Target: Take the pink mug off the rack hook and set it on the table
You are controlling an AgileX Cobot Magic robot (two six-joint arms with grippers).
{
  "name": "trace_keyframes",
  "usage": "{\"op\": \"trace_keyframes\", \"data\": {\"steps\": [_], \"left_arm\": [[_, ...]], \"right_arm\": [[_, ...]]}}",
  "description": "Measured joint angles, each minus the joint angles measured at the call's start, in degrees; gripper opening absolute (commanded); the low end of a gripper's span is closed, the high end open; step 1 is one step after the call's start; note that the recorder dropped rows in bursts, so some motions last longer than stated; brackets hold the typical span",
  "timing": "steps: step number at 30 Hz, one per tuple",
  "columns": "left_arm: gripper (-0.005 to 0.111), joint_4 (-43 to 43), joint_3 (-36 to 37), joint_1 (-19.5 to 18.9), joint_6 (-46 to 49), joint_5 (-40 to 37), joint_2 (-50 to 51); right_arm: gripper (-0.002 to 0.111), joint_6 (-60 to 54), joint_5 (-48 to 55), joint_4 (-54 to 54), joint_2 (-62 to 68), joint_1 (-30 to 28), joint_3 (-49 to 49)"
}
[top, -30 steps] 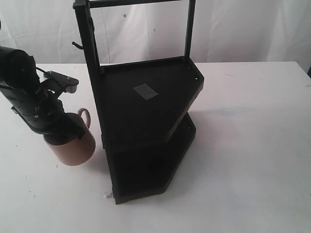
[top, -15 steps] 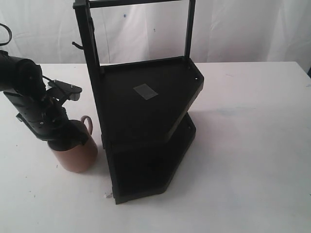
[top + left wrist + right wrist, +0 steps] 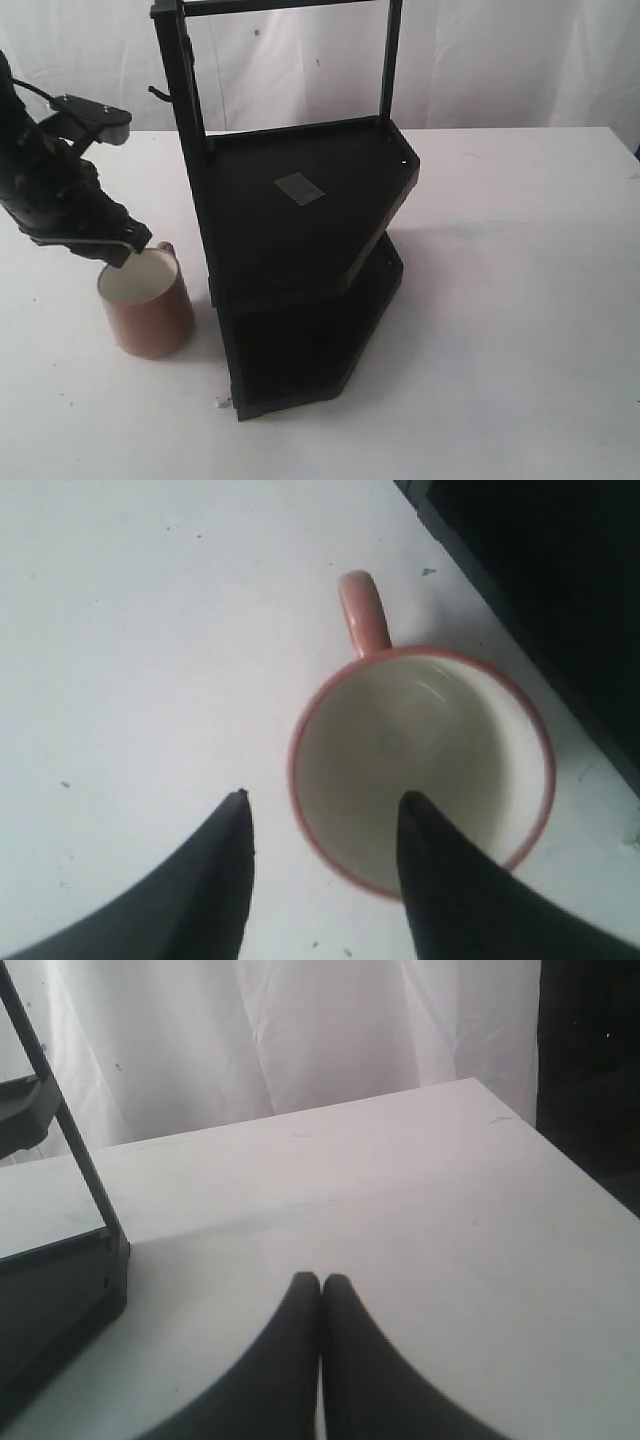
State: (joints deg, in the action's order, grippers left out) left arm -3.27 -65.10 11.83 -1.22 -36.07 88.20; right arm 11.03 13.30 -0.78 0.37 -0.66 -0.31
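- the left gripper [image 3: 128,245] sat low around the pink mug [image 3: 148,308] half a second ago and has now lifted to just above its rim. the mug did not rise with it and stands upright on the table [image 3: 500,300], so the placing looks done.
- its fingers [image 3: 225,880] stand well apart and hold nothing. one is outside the mug's wall, the other over the cream mouth, and the rim passes below and between them.
- the rack hook [image 3: 157,93] is bare, well above and beyond those fingers.
- the right gripper [image 3: 320,1282] has its fingers pressed together on nothing, over bare table.
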Motion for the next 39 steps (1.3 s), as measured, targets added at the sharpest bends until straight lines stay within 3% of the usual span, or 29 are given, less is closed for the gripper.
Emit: {"op": "trace_keyframes", "data": {"steps": [1, 5, 17, 21, 30, 34, 37, 39], "left_arm": [[0.045, -0.44, 0.0, 0.0, 0.0, -1.09, -1.36], [0.001, -1.21, 0.73, 0.0, 0.0, -6.0, -10.28], [0.0, -0.57, 15.65, 0.0, -11.03, -5.4, -48.43], [0.0, 0.66, 17.54, 0.0, -14.5, -11.31, -59.25], [0.0, 0.5, 18.05, 0.0, -14.77, -16.48, -68.98], [0.0, 3.27, 24.51, 0.0, -10.68, -6.16, -70.98], [0.0, 8.99, 36.54, -0.34, -0.28, 14.26, -74.46], [0.0, 9.87, 44.16, -0.47, 3.37, 23.57, -77.61]], "right_arm": [[0.0, 0.0, 0.0, 0.0, 0.0, 0.0, 0.0], [0.0, 0.0, 0.0, 0.0, 0.0, 0.0, 0.0], [0.0, 0.15, 0.0, 0.0, 0.0, 0.0, 0.0], [0.0, 0.15, 0.0, 0.0, 0.0, 0.0, 0.0], [0.0, 0.24, 0.0, 0.0, 0.0, 0.0, 0.0], [0.0, 0.24, 0.0, 0.0, 0.0, 0.0, 0.0], [0.0, 0.24, 0.0, 0.0, 0.0, 0.0, 0.0], [0.0, 0.24, 0.0, 0.0, 0.0, 0.0, 0.0]]}}
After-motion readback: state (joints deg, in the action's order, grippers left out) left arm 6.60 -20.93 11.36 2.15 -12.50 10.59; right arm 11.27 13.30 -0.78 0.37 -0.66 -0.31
